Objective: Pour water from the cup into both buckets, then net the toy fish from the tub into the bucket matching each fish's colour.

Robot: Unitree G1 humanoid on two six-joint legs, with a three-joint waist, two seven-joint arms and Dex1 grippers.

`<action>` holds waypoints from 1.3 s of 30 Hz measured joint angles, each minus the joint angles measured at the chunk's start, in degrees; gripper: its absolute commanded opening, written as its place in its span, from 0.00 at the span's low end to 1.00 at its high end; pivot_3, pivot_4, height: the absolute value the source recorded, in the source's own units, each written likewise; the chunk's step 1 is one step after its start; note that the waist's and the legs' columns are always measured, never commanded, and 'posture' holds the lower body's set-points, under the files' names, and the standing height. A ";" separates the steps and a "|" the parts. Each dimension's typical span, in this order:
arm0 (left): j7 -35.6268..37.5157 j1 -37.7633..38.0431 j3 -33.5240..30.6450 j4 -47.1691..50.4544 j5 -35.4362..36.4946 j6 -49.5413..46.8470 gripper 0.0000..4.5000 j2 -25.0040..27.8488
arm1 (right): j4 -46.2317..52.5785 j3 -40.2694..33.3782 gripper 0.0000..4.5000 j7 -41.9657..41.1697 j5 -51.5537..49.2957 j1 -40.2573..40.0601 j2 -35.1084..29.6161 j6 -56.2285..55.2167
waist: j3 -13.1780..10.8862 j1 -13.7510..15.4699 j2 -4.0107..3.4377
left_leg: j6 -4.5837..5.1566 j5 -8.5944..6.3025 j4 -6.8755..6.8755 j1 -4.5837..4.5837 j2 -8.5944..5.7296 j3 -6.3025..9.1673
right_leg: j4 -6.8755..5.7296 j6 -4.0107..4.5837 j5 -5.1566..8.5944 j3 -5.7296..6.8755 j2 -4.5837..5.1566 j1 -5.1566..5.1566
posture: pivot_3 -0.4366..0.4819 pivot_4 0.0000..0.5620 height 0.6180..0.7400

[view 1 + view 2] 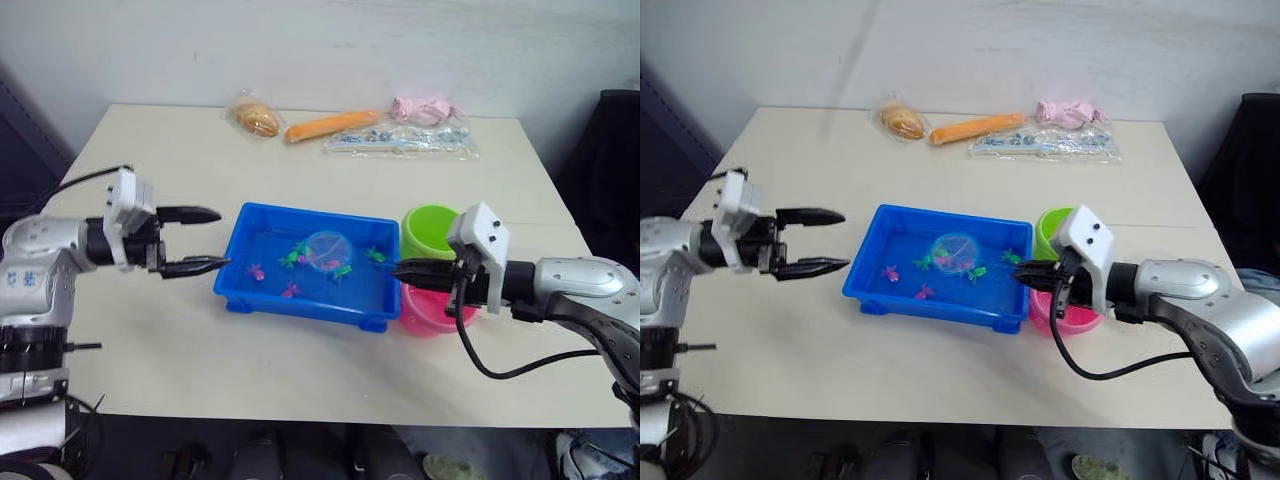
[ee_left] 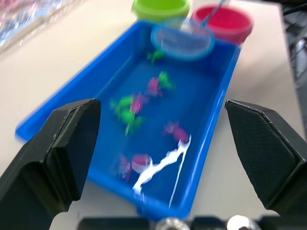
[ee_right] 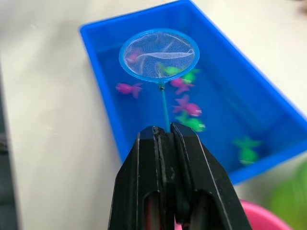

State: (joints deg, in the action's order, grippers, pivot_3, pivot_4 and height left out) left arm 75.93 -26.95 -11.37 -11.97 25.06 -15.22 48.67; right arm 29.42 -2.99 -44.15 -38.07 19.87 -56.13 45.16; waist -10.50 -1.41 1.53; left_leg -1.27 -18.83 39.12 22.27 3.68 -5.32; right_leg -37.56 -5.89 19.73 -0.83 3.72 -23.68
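Note:
The blue tub (image 1: 300,305) sits mid-table holding water and several pink and green toy fish (image 3: 187,108). The net (image 3: 159,53) hovers with its blue ring over the tub's middle, above the fish. My right gripper (image 3: 163,132) is shut on the net's thin handle at the tub's right end. Just behind that gripper stand the green bucket (image 1: 432,232) and, nearer the front, the pink bucket (image 1: 425,312). My left gripper (image 1: 222,238) is open and holds nothing, just left of the tub's left wall.
Along the table's back edge lie a bagged bread roll (image 1: 255,118), an orange carrot (image 1: 330,125), a pink toy (image 1: 420,107) and a clear packet (image 1: 400,140). A black cable (image 1: 490,370) loops below my right wrist.

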 measured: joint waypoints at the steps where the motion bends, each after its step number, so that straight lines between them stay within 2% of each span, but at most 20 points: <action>1: -0.66 1.48 -0.11 0.29 0.00 0.51 0.99 -0.45 | -1.03 -0.27 0.00 -1.26 1.84 -1.47 -1.36 -1.83 | 0.00 0.17 0.01 | 0.01 0.00 0.00 0.01 0.00 0.02 | 0.04 0.00 0.00 0.04 0.01 0.03 | 0.48 0.27 1.00; 6: -4.04 4.01 -1.38 3.74 1.77 0.23 0.99 -2.98 | -4.31 -0.98 0.00 -6.45 6.82 -6.97 -5.75 -6.50 | 0.01 0.50 0.01 | 0.03 -0.01 0.02 -0.01 0.02 -0.01 | 0.02 -0.03 -0.02 -0.01 0.02 0.03 | 0.48 0.27 1.00; 13: -4.02 3.15 0.04 4.82 2.54 1.03 0.99 -5.15 | -3.96 -2.12 0.00 -7.33 7.00 -6.25 -6.11 -4.30 | 0.00 -0.23 0.00 | -0.06 0.04 0.02 -0.14 0.03 -0.06 | -0.14 -0.03 -0.02 -0.11 -0.12 0.03 | 0.48 0.27 1.00; 18: -3.82 1.48 1.25 5.54 2.62 1.42 0.99 -5.77 | -2.75 0.26 0.00 -6.58 7.05 -3.50 -4.11 -1.61 | 0.01 -0.24 0.00 | -0.08 0.04 0.03 -0.14 0.05 -0.06 | -0.16 -0.03 -0.02 -0.13 -0.13 0.02 | 0.48 0.27 1.00; 28: -5.79 4.97 1.73 11.30 2.98 0.35 0.99 -7.76 | -4.98 7.26 0.00 -5.66 9.44 3.27 -0.48 1.39 | 0.00 -0.25 0.00 | -0.07 0.04 0.04 -0.13 0.07 -0.09 | -0.16 -0.03 -0.02 -0.17 -0.09 0.01 | 0.48 0.27 1.00; 39: -6.46 6.19 2.55 13.30 2.98 -0.22 0.99 -8.19 | -5.19 10.18 0.00 -5.23 11.39 6.55 1.51 5.21 | 0.00 -0.21 0.00 | -0.07 0.04 0.04 -0.13 0.06 -0.08 | -0.16 -0.03 -0.02 -0.16 -0.08 0.01 | 0.48 0.27 1.00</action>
State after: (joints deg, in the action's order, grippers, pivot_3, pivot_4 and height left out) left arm 69.47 -20.76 -8.81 1.33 28.05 -15.44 40.48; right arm 24.23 7.19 -49.38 -26.68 26.42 -54.62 50.38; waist -10.50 -1.62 1.53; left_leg -1.34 -18.79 39.16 22.15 3.74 -5.40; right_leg -37.72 -5.92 19.71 -1.00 3.64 -23.67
